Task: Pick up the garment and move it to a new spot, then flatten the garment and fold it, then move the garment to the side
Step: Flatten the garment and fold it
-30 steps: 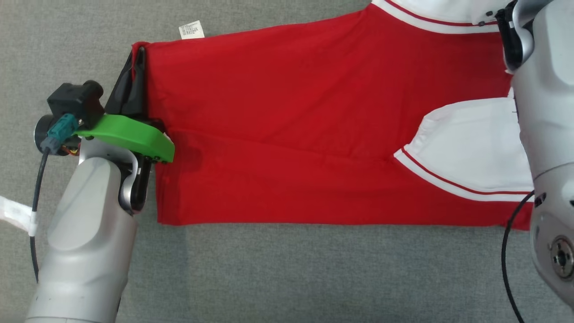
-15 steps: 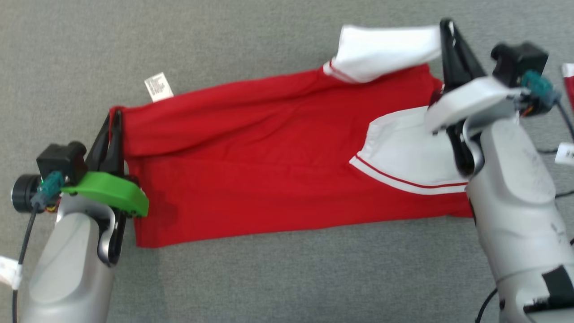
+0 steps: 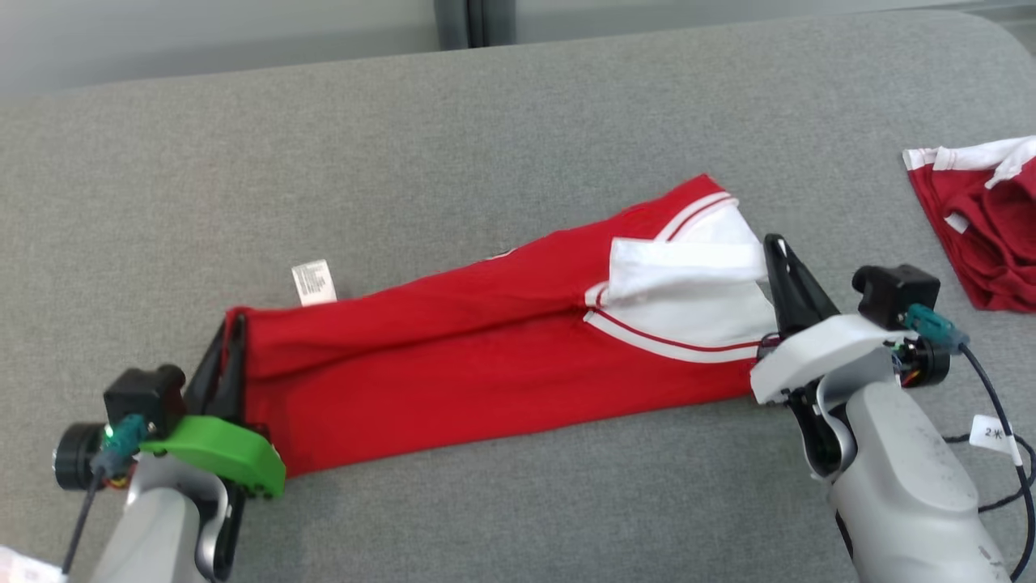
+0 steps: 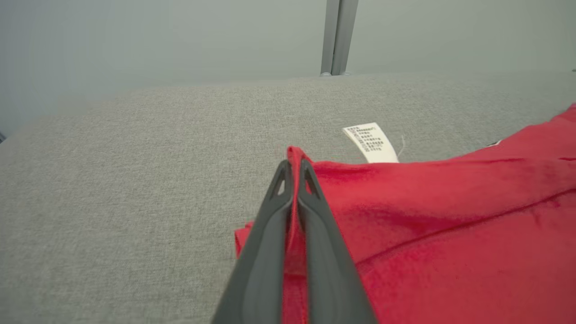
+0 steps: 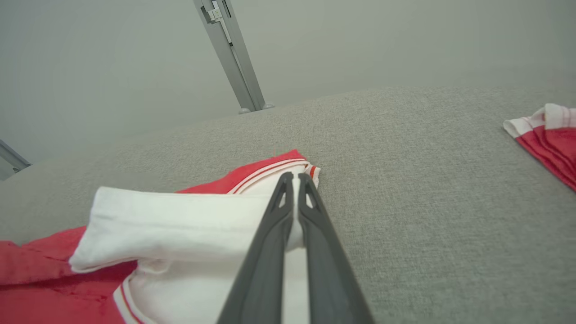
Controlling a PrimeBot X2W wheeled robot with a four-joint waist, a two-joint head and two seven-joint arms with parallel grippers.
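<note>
The garment (image 3: 486,364) is stretched across the tabletop (image 3: 518,146), with its left end pinched between the left fingers (image 3: 220,360) and its right end between the right fingers (image 3: 789,287). A label (image 3: 313,283) is laid just behind the left end. A second garment (image 3: 983,235) is placed well apart, to the right.

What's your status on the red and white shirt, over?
Left gripper shut on garment's red hem. Right gripper shut on its white sleeve end. Garment laid long between them on grey surface. Second red shirt far right, apart.
</note>
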